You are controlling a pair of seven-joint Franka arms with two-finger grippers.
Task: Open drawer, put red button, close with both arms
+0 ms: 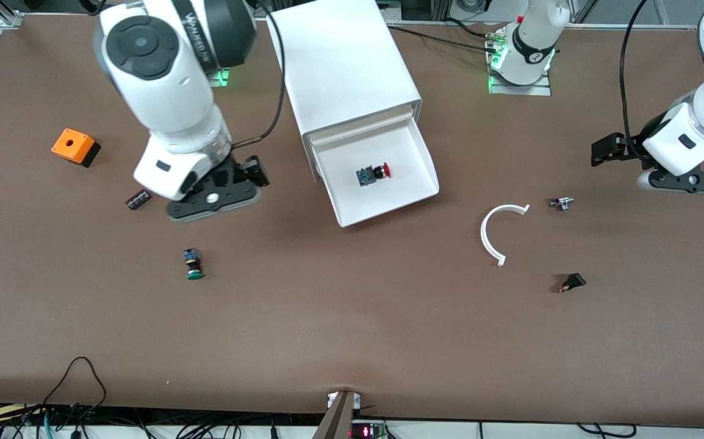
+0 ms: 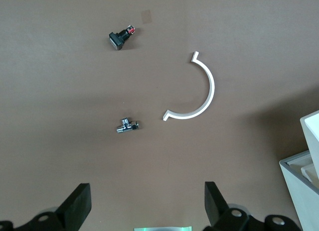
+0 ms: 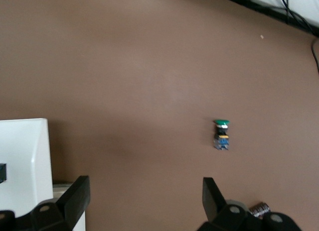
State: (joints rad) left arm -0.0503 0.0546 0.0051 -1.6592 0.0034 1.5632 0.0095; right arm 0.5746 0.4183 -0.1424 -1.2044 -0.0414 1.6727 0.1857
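1. While the drawer (image 1: 404,152) stood pulled out of the cabinet (image 1: 346,61) toward the front camera, the red button (image 1: 374,174) lay on its side on the drawer floor, near the middle, cap pointing to 3 o'clock in the front view.
2. Right gripper (image 1: 215,198): hung high over bare table, at 9 o'clock from the drawer in the front view; fingers (image 3: 75,196) spread wide, grasping nothing.
3. Left gripper (image 1: 687,180): hung over the table toward the left arm's end, at 3 o'clock from the drawer; fingers (image 2: 79,203) likewise spread, nothing between them.
4. Green button (image 1: 193,264): on the table at 6 o'clock from the right gripper, nearer the front camera, well apart from the drawer.
5. Orange box (image 1: 74,146): at 9 o'clock from the right gripper, toward the right arm's end.
6. Dark part (image 1: 138,199): small, on the table just beside the right gripper.
7. White arc (image 1: 491,235): flat on the table at 4 o'clock from the drawer.
8. Metal fitting (image 1: 562,203): at 2 o'clock from the arc, near it.
9. Black switch (image 1: 573,282): at 6 o'clock from the fitting, nearer the camera.
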